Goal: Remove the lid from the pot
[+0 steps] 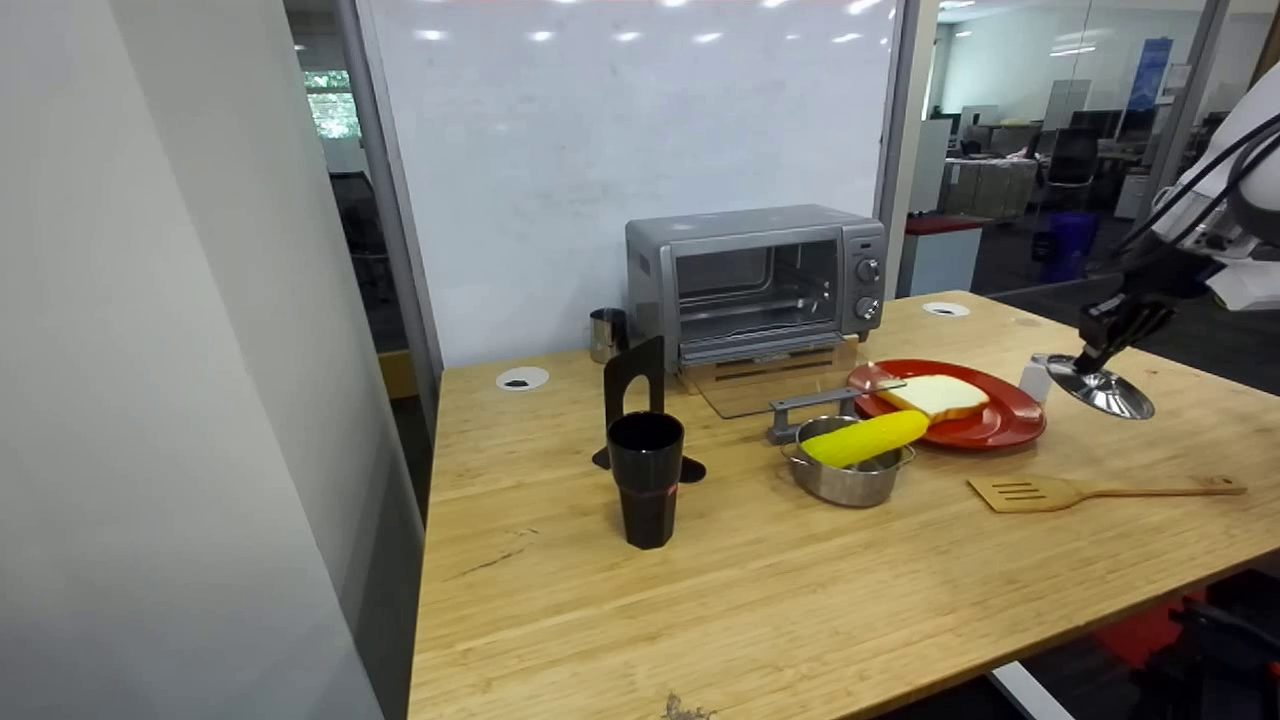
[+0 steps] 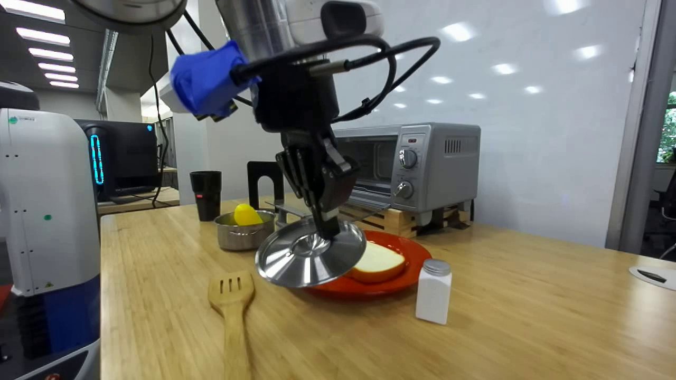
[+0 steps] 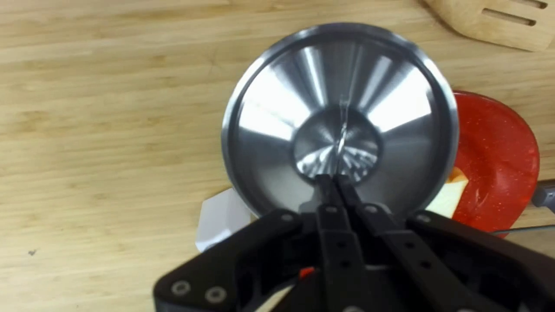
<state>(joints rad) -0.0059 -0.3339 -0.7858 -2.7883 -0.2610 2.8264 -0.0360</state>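
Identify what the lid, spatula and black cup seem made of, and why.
Lid: polished metal, likely steel; bright streaked reflections. Spatula: probably matte wood; tan, no sharp reflections. Black cup: glossy, perhaps plastic or glass; shine alone leaves it open.

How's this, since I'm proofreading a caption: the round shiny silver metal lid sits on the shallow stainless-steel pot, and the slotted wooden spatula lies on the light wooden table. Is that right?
Not quite: the lid is off the pot. Both exterior views show it tilted in the black fingers, apart from the pot. The spatula does lie on the table.
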